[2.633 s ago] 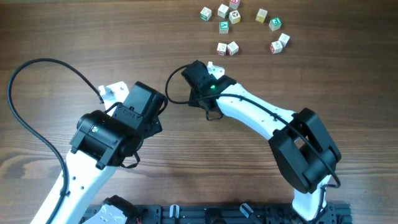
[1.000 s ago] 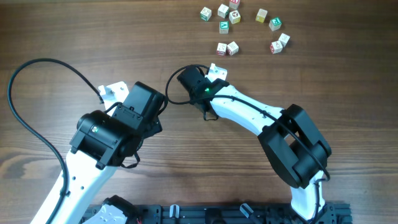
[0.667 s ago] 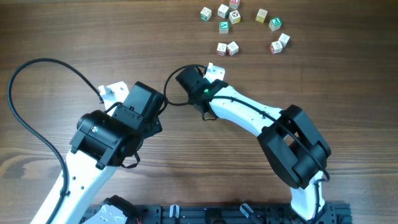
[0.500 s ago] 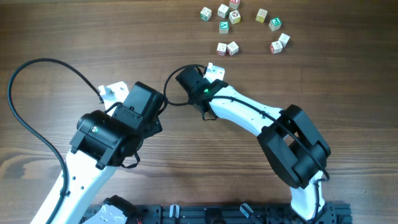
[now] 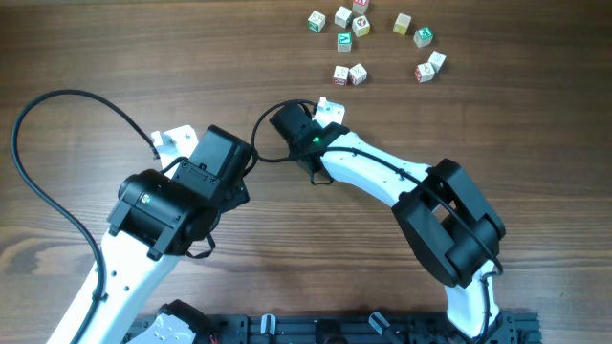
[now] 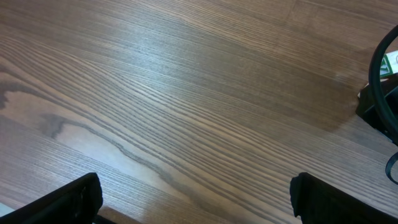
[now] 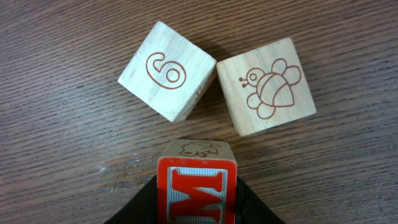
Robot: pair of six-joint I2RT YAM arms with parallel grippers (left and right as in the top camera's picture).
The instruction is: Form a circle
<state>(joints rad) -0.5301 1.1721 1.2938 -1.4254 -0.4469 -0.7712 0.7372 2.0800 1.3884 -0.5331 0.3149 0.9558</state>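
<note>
My right gripper (image 7: 198, 205) is shut on a wooden cube with a red letter M (image 7: 197, 186), the black fingers pressed to its two sides. Just ahead of it on the table lie a pale cube marked 6 (image 7: 166, 70) and a pale cube with a bee drawing (image 7: 267, 86), their corners touching. In the overhead view the right gripper (image 5: 330, 105) sits just below that pair (image 5: 349, 74). The cubes lie as a ragged cluster, not as a circle. My left gripper (image 6: 202, 205) is open over bare wood, and in the overhead view the left gripper (image 5: 172, 141) sits far left of the cubes.
Several more small letter cubes (image 5: 360, 26) are scattered at the far middle of the wooden table (image 5: 115, 57), reaching right to a pair (image 5: 430, 67). A black cable (image 5: 38, 162) loops left of the left arm. The right arm's cable (image 6: 379, 74) shows at the left wrist view's right edge.
The right arm has crept slightly left and its gripper has closed on the red M cube, and its elbow has swung a little left. The left arm and the loose cubes have not moved.
</note>
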